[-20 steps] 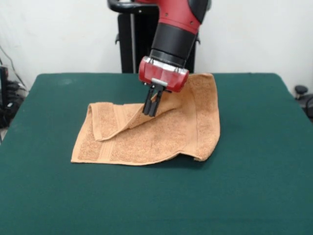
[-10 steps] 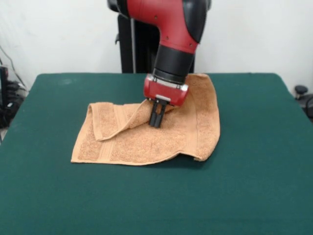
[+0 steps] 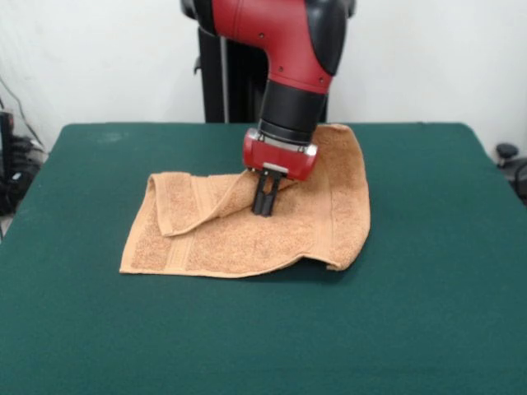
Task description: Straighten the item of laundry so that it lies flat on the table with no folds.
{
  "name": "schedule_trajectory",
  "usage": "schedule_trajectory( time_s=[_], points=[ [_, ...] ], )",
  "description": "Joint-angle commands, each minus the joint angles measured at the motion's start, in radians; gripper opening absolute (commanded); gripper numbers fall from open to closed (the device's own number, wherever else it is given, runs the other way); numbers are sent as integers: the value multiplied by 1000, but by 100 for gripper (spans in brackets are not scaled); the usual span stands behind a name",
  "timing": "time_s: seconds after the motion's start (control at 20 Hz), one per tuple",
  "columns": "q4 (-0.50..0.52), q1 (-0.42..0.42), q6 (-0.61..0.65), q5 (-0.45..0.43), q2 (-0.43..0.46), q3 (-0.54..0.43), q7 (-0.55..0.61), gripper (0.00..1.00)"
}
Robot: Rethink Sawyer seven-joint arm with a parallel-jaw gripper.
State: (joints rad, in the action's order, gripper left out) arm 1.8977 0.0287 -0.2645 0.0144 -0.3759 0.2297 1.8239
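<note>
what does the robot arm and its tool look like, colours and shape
The arm is thick and rounded, glossy red with black sections: a black cylindrical wrist leads into a red block with a silvery plate. The tool is a pair of short, narrow black fingers. No cables or markings are visible.

The gripper [image 3: 263,211], fingers together, presses into the folded towel [image 3: 247,239] on the table [image 3: 412,329].
</note>
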Motion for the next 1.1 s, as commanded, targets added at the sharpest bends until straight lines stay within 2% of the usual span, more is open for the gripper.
schedule_trajectory(
  time_s=[0.05,0.4,0.6,0.8,1.1],
  points=[
    [-123,-79,420,-2,-59,14,-16,0],
    [-166,-94,517,-43,-92,50,19,0],
    [-179,-146,578,-42,-84,112,69,0],
    [-182,-207,533,-18,-24,158,147,0],
    [-178,-251,451,35,48,153,217,0]
  ],
)
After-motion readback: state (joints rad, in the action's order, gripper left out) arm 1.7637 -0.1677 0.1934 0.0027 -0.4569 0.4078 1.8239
